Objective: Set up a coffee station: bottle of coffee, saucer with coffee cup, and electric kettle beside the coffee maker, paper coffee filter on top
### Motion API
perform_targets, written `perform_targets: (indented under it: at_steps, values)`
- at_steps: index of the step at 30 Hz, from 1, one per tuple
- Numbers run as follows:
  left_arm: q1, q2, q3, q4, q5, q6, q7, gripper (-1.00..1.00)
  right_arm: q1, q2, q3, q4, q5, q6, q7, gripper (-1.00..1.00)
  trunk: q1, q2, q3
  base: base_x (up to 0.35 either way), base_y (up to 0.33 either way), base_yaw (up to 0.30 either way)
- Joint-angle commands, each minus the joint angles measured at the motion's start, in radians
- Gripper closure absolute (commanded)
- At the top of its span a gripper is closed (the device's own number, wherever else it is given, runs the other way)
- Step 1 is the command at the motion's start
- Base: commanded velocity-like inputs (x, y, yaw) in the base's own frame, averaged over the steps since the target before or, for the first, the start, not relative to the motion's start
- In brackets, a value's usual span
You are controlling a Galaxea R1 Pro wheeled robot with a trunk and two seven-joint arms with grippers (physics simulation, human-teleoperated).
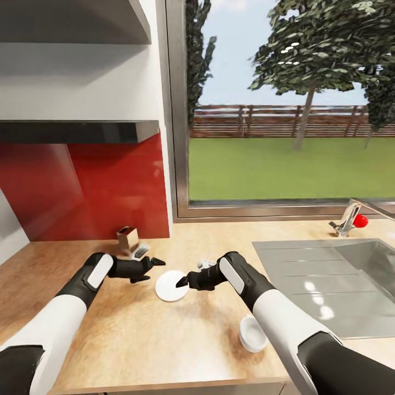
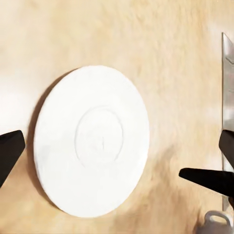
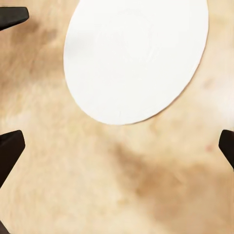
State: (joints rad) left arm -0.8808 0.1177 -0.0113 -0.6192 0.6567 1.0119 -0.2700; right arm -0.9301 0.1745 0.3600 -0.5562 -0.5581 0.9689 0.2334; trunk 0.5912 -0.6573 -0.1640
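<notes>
Between the two arms, on the wood-coloured bench (image 1: 137,340), the saucer (image 1: 171,286) lies flat and bare, nothing on it. It is round, so it has no long axis to line up with; any grip has to come at its thin rim. The left gripper (image 1: 147,270) hovers just beside the saucer's left edge, jaws parted, and in the left wrist view the saucer (image 2: 91,141) sits between the dark fingertips (image 2: 207,178), though whether they reach down to the rim I cannot tell. The right gripper (image 1: 184,281) comes in from the other side, its tip over or touching the saucer's right edge; in the right wrist view the jaws stand wide and the saucer (image 3: 136,58) lies ahead of them, not yet between them. Both arms are about equally near, the left looking better centred on it.

A white coffee cup (image 1: 253,333) rests on the bench near the front edge, close under the right forearm and well apart from the saucer. Behind the left gripper stand a small brown box (image 1: 128,238) and a pale item with dark markings, too blurred to read. No legible brand or writing appears anywhere.
</notes>
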Motion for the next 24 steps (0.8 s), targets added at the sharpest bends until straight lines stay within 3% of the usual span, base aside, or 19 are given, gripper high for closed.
perform_targets:
  at_steps: [1,8,16,19,24]
  values:
    - [0.005,0.001,-0.002,-0.003,-0.008,0.001,-0.010,-1.00,-0.001,0.000,0.000,0.001,0.010,0.002,0.009,-1.00,0.000,-0.001,-0.002,0.133,0.000,0.000]
    - [0.016,0.004,-0.002,-0.008,-0.009,0.001,-0.012,-1.00,-0.001,0.000,0.001,0.004,0.010,0.002,0.009,-1.00,0.000,-0.001,-0.002,0.211,0.000,0.000]
    - [0.019,0.036,-0.002,0.005,-0.009,0.001,-0.012,-1.00,0.002,0.000,0.005,0.005,0.010,0.002,0.012,-1.00,0.000,-0.001,-0.002,0.015,0.000,0.000]
    - [0.060,0.036,-0.002,0.002,-0.008,0.001,-0.012,-1.00,0.007,0.000,0.036,0.004,0.010,0.002,0.012,-1.00,0.000,-0.001,-0.002,0.000,0.000,0.000]
    - [0.076,0.034,-0.002,0.005,-0.008,0.000,-0.012,-1.00,0.009,0.000,0.066,0.005,0.010,0.002,0.012,-1.00,0.000,-0.001,-0.002,0.000,0.000,0.000]
